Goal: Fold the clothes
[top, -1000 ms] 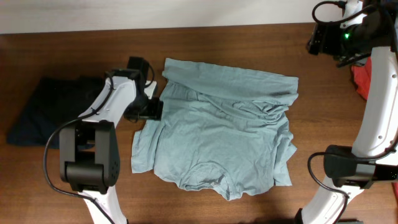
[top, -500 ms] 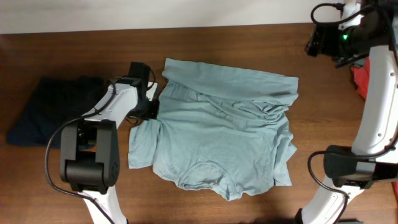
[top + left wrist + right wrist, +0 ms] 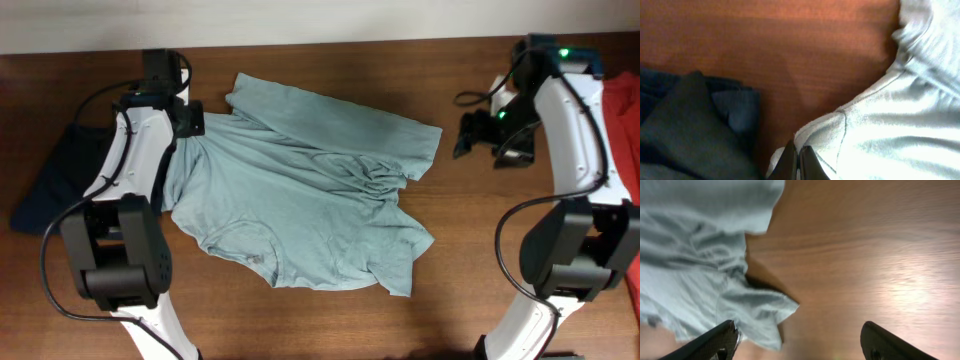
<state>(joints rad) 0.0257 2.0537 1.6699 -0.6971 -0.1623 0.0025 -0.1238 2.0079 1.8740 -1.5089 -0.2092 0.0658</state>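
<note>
No fold is seen yet; the T-shirt [image 3: 300, 200] lies rumpled, one edge pinched in the closed left tool [image 3: 797, 159]; the right tool [image 3: 797, 342] is held wide, empty.

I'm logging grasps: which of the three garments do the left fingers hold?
The pale grey-blue T-shirt: the left fingers are shut on its edge. The navy garment lies loose beside it, and the red one sits at the far right.
</note>
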